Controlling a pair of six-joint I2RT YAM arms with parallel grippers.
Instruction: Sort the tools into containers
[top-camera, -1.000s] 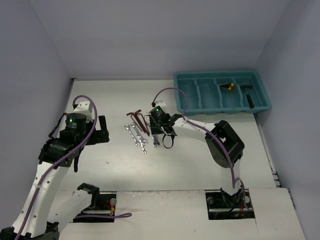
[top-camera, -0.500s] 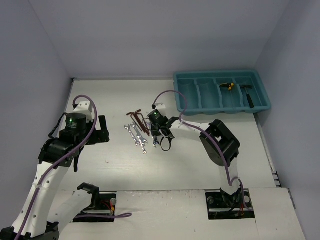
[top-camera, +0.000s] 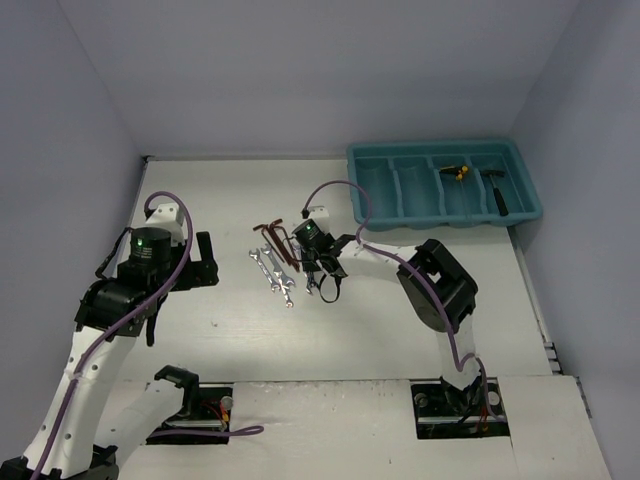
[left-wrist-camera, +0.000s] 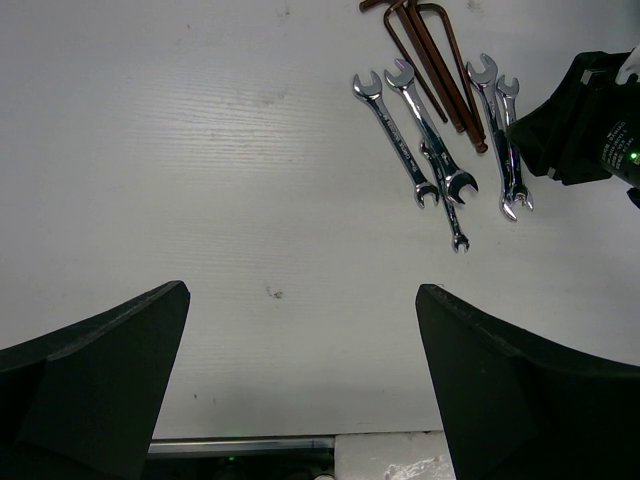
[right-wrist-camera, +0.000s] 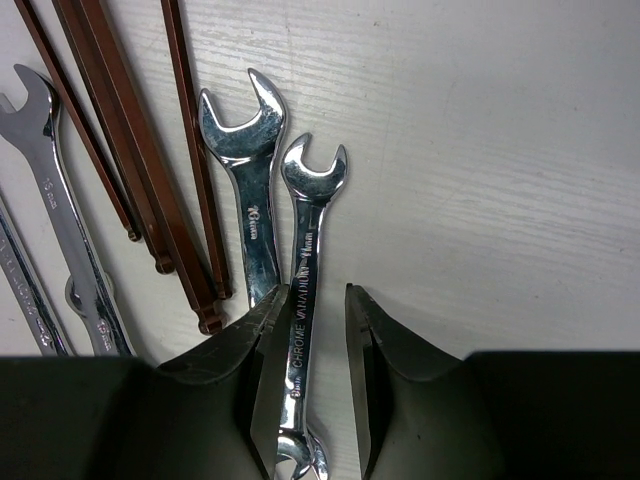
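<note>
Several silver wrenches and reddish hex keys lie mid-table. My right gripper is down on their right edge. In the right wrist view its jaws stand narrowly open around the shaft of a small wrench; the left finger touches it, with a gap on the right. A bigger wrench lies just beside it, next to the hex keys. The teal tray at the back right holds yellow-and-black pieces and a black hammer. My left gripper is wide open and empty above bare table.
In the left wrist view the wrenches and hex keys lie far ahead to the right, with the right gripper's black body beside them. The tray's two left compartments look empty. Walls close the table in on three sides.
My right gripper has shifted a little to the left and settled over the rightmost wrenches. The left arm has not moved.
</note>
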